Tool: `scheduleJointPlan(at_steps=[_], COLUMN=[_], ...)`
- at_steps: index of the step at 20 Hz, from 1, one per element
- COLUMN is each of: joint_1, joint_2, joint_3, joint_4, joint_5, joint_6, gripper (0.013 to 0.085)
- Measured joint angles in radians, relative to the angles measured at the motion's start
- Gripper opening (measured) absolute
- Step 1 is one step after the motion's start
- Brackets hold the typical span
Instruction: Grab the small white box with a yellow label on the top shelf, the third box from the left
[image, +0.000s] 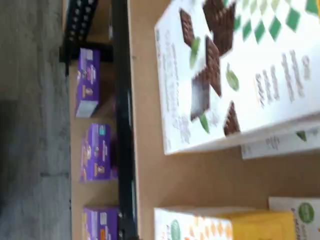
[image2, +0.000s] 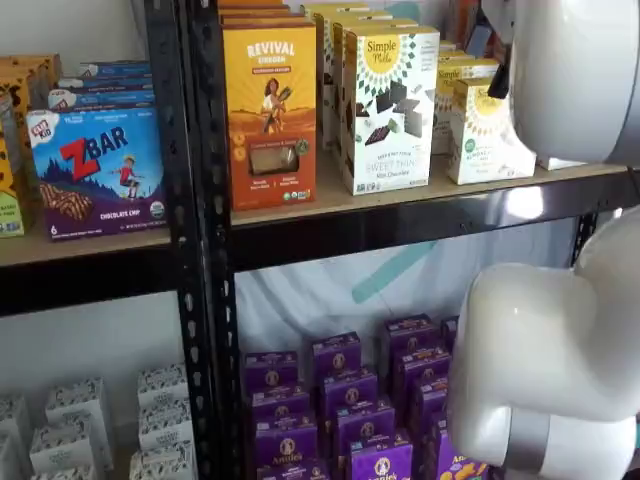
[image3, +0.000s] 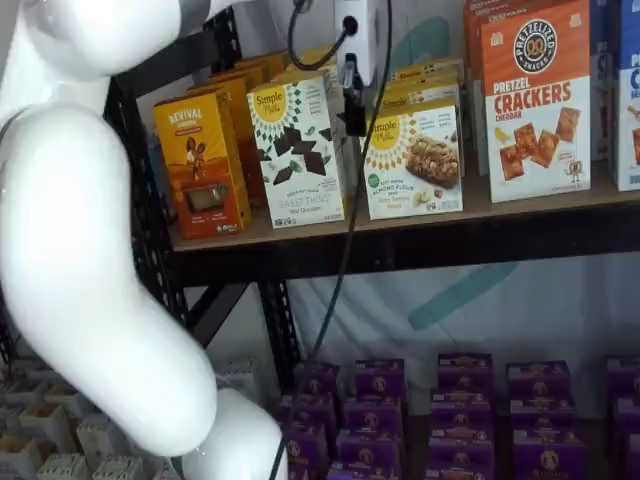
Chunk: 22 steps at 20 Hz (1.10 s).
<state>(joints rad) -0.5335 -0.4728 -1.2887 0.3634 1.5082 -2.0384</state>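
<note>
Black perforated steel shelving against a pale wall, purple boxed goods (image3: 455, 400) stacked on the low level; the light tan wooden top shelf (image3: 330, 232) with its glossy black front rail carries a front row of cartons; the small white box (image3: 414, 163) with a yellow round logo and pale sunburst rays stands upright at the board's front edge, just right of the taller white box printed with dark cracker squares (image3: 297, 152) and left of the orange-and-white pretzel cracker box (image3: 535, 100); it also shows in a shelf view (image2: 487, 130); the gripper (image3: 352, 95) hangs from above, its black fingers in front of the boxes, seen edge-on, so open or closed cannot be told; nothing visibly held; the white arm (image3: 75, 250) fills the near left; judged: thin cardboard, light, stiff enough at the edges but crushable on the broad faces, glossy print maybe slick; best hold is across the two narrow side walls near the top, with modest squeeze.
</note>
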Motion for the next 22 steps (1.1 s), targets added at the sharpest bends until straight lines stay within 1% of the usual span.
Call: scheduleJointPlan(at_steps=[4, 6, 7, 11, 13, 15, 19, 21, 22], joint_1=[0.014, 0.024, 0.027, 0.033, 0.041, 0.052, 0.072, 0.085, 0.09], joint_2=[0.053, 0.079, 0.09, 0.107, 0.114, 0.127, 0.171, 0.195, 0.203], joint_3=[-0.01, -0.025, -0.031, -0.031, -0.034, -0.047, -0.105, -0.137, -0.145], joint_4=[-0.045, -0.073, -0.08, -0.083, -0.097, -0.122, -0.166, -0.194, -0.206], joint_5=[-0.049, -0.043, -0.036, -0.043, -0.043, -0.026, 0.052, 0.091, 0.099], joint_6=[-0.013, -0.01, -0.007, -0.004, 0.001, 0.01, 0.033, 0.045, 0.05], gripper=[0.085, 0.085, 0.085, 0.085, 0.085, 0.085, 0.085, 0.085, 0.085])
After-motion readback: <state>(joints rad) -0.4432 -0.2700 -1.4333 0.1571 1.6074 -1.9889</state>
